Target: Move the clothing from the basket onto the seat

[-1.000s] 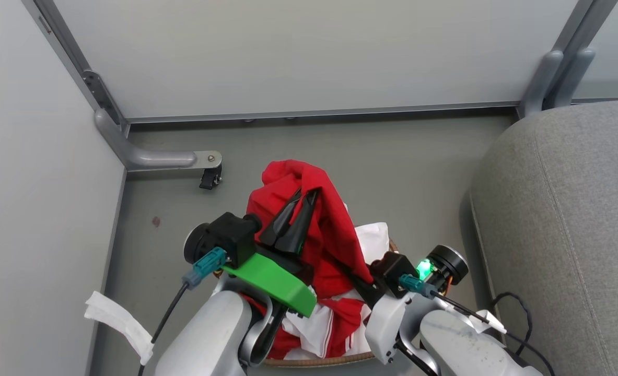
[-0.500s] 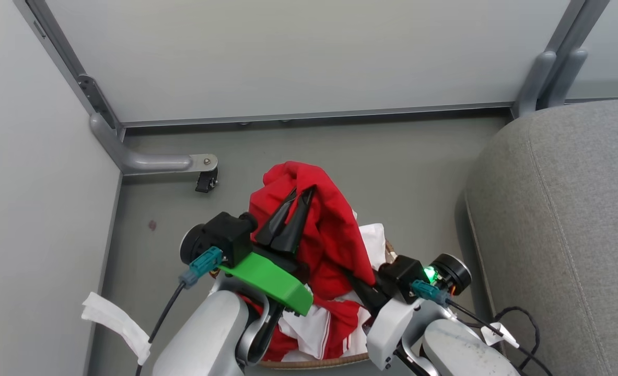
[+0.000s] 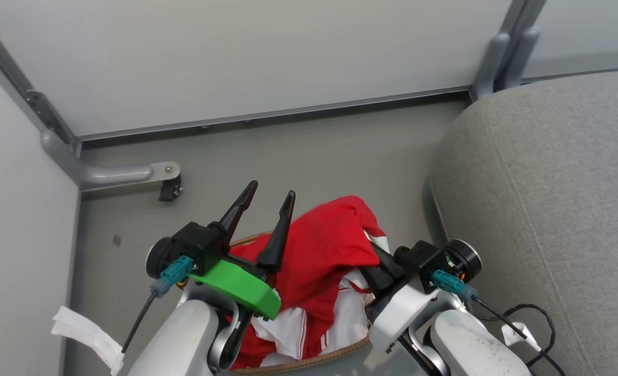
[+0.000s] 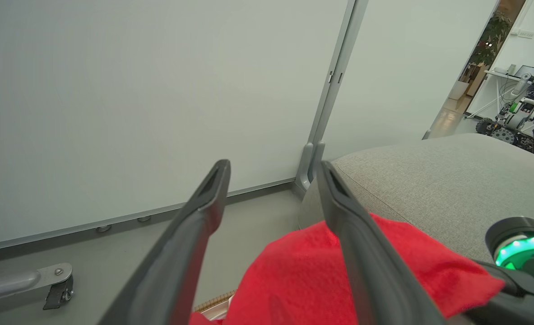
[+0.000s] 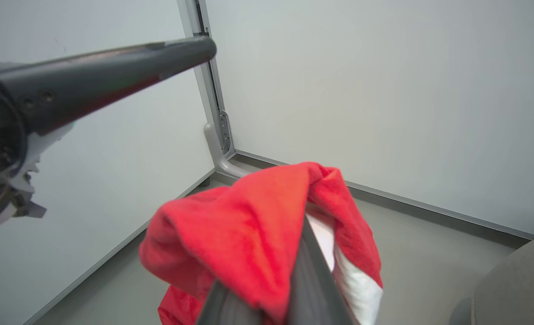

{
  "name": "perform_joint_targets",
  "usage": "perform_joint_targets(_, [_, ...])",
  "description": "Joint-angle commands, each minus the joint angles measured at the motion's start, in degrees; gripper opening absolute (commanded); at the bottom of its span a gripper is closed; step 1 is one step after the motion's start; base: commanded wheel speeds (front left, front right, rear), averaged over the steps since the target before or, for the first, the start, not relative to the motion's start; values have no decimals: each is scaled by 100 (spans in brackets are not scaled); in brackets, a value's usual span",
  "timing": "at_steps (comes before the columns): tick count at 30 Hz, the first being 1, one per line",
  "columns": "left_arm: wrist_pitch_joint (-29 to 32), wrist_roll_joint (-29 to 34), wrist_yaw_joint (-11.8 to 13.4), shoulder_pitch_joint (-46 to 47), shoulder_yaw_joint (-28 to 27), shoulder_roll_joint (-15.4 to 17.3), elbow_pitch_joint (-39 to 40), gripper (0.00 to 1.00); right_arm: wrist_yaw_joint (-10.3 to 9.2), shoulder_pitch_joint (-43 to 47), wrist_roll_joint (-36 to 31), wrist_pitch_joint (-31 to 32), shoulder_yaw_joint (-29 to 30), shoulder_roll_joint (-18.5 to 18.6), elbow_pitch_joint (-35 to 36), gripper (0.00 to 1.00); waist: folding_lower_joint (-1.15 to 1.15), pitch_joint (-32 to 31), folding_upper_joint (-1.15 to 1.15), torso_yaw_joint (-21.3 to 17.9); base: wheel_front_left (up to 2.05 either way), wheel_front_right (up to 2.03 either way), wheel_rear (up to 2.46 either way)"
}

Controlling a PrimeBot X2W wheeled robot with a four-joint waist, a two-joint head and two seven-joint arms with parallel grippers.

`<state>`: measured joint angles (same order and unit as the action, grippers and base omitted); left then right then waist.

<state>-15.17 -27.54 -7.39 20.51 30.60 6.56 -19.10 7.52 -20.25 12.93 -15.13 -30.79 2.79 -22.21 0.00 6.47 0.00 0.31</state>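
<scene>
I see 1 soft red garment (image 3: pixel 319 245) w/ white panels, bunched over 1 woven-rim basket (image 3: pixel 335 355), beside 1 rounded grey fabric sofa (image 3: pixel 538 183). L gripper (image 3: pixel 270 190) spread, empty; R gripper (image 3: pixel 376 256) pinches the garment.

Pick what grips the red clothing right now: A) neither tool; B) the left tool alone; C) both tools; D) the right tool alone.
D: the right tool is shut on the clothing, while the left tool stands wide open, gripping nothing.
</scene>
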Motion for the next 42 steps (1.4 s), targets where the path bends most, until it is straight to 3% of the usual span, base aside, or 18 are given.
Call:
perform_joint_targets(1, [3, 66, -15, -73, -30, 71, -12, 100, -6, 111, 15, -3, 46, 24, 80, 0, 0, 124, 0, -521, 0, 0, 0])
perform_joint_targets(13, [3, 199, -15, -191, -249, 257, 61, 100, -6, 398, -22, -3, 523, 19, 645, 0, 0, 355, 0, -2191, 0, 0, 0])
perform_joint_targets(21, [3, 229, -15, -238, -174, 312, 92, 100, -6, 606, -19, -3, 1001, 17, 982, 0, 0, 461, 0, -2973, 0, 0, 0])
perform_joint_targets(28, [3, 278, -15, 2, 136, 420, 143, 100, -6, 515, -231, -3, 1866, 8, 1334, 0, 0, 747, 0, -3086, 0, 0, 0])
perform_joint_targets(34, [3, 289, -15, 182, 260, 570, 267, 100, -6, -212, -828, -3, 2667, 50, 1519, 0, 0, 1205, 0, -3029, 0, 0, 0])
perform_joint_targets(42, [3, 279, -15, 680, 586, 878, 445, 100, -6, -1660, -1341, -3, 3666, 656, 1521, 0, 0, 2080, 0, -2531, 0, 0, 0])
